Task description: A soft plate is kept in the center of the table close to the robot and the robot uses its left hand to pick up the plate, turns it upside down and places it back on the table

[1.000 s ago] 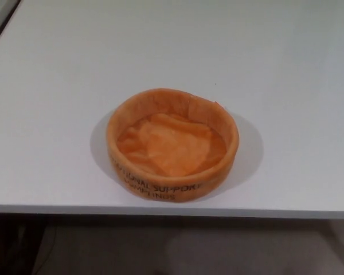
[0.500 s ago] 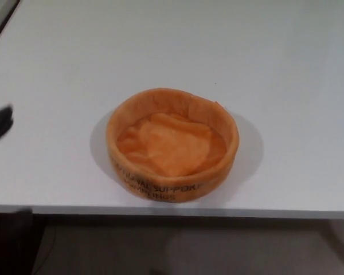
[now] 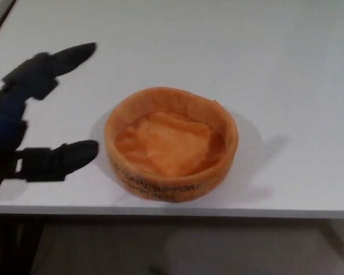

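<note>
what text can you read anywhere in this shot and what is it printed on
"...SUPPOR..." in black capitals, upper line on the outer front wall of the orange soft plate; the letters before it are blurred and the end curves out of sight.
Lower line beneath it on the same wall: too blurred to read.
No text shows on the white table or on the left hand.

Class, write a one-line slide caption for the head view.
Open left hand beside an upright orange soft plate near the white table's front edge.
</note>
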Available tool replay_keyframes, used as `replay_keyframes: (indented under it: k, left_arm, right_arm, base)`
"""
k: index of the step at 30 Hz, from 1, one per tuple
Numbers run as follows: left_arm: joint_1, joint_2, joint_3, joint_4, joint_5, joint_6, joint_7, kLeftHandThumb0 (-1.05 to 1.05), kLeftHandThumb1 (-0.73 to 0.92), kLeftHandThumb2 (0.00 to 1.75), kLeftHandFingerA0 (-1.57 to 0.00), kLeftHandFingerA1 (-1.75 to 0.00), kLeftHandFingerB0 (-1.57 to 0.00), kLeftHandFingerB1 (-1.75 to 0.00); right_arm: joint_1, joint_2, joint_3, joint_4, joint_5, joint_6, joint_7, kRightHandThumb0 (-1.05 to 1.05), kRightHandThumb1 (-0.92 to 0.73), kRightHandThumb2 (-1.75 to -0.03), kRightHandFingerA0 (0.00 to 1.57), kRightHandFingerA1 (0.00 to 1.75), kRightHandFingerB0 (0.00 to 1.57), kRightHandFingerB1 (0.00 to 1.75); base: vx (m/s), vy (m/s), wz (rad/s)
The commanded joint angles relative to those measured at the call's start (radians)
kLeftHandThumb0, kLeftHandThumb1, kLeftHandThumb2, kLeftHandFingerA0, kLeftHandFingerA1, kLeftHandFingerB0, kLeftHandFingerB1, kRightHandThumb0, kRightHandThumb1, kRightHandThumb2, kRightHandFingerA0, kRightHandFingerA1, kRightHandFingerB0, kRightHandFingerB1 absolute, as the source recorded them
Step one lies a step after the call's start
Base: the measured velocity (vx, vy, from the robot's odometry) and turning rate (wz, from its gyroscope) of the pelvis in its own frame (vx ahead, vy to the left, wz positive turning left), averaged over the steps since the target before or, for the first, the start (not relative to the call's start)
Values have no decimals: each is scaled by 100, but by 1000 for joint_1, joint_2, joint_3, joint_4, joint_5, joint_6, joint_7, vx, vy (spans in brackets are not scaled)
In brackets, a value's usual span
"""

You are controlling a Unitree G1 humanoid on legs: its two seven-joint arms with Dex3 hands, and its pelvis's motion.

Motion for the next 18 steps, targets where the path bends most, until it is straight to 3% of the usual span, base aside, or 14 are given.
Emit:
replay_keyframes:
  k: [1, 2, 4, 5, 6, 8, 9, 10, 11, 14, 15, 16, 18]
  left_arm:
    - [-61, 47, -79, 67, 83, 111, -82, -94, 71, 72, -38, -47, -30, -37]
    - [-70, 67, -101, 89, 103, 130, -102, -94, 72, 70, -40, -46, -32, -36]
    - [-81, 88, -120, 108, 119, 147, -115, -93, 71, 70, -41, -46, -32, -36]
    - [-90, 98, -133, 123, 133, 156, -118, -93, 71, 70, -40, -45, -32, -35]
    - [-99, 105, -146, 139, 144, 163, -121, -93, 69, 71, -38, -44, -30, -35]
    - [-114, 114, -167, 166, 158, 169, -125, -93, 68, 71, -38, -44, -29, -34]
    - [-122, 116, -177, 179, 160, 168, -126, -92, 68, 69, -38, -44, -30, -34]
    - [-127, 116, -184, 189, 160, 167, -126, -92, 68, 69, -38, -44, -30, -34]
    - [-148, 124, -210, 220, 193, 150, -122, -91, 69, 69, -39, -43, -31, -35]
    - [-171, 130, -244, 252, 217, 147, -120, -91, 69, 68, -39, -42, -31, -35]
    - [-178, 130, -253, 264, 219, 145, -119, -91, 69, 68, -39, -42, -31, -35]
    - [-195, 122, -285, 295, 249, 144, -115, -91, 68, 69, -39, -42, -31, -35]
    - [-203, 120, -306, 315, 264, 133, -104, -90, 67, 68, -40, -42, -33, -35]
  right_arm:
    - [-2, -13, -7, 7, 10, -12, 6, -69, -71, -103, 44, 60, 24, 47]
    - [-1, -15, -8, 6, 6, -12, 3, -65, -87, -66, 50, 48, 31, 31]
    - [0, -18, -6, 2, -6, -8, -6, -67, -87, -67, 49, 47, 30, 31]
    - [-2, -19, -8, -2, -8, -2, -10, -71, -71, -104, 44, 58, 24, 47]
    - [-4, -21, -9, -2, -9, -4, -10, -67, -87, -67, 49, 46, 30, 31]
    - [-7, -22, -8, 0, -5, -8, -4, -67, -87, -67, 49, 47, 29, 31]
    - [-11, -22, -7, 4, -2, -15, 2, -67, -72, -104, 45, 60, 24, 47]
    - [-13, -22, -7, 10, 0, -26, 6, -67, -72, -104, 45, 60, 24, 47]
    - [-13, -21, -8, 13, -2, -33, 2, -65, -87, -66, 52, 49, 32, 31]
    - [-15, -19, -9, 13, 6, -22, 6, -66, -87, -66, 52, 48, 32, 31]
    - [-14, -18, -9, 7, 9, -13, 6, -66, -87, -66, 52, 48, 32, 31]
    - [-10, -22, -7, 0, -8, -15, -6, -65, -70, -105, 43, 59, 21, 47]
    - [-9, -25, -8, -1, -11, -18, -6, -66, -70, -103, 42, 58, 22, 47]
  base:
    - [0, 0, 0]
    - [0, 0, 0]
    - [0, 0, 0]
    - [0, 0, 0]
    - [0, 0, 0]
    - [0, 0, 0]
    - [0, 0, 0]
    - [0, 0, 0]
    - [0, 0, 0]
    - [0, 0, 0]
    - [0, 0, 0]
    - [0, 0, 0]
    - [0, 0, 0]
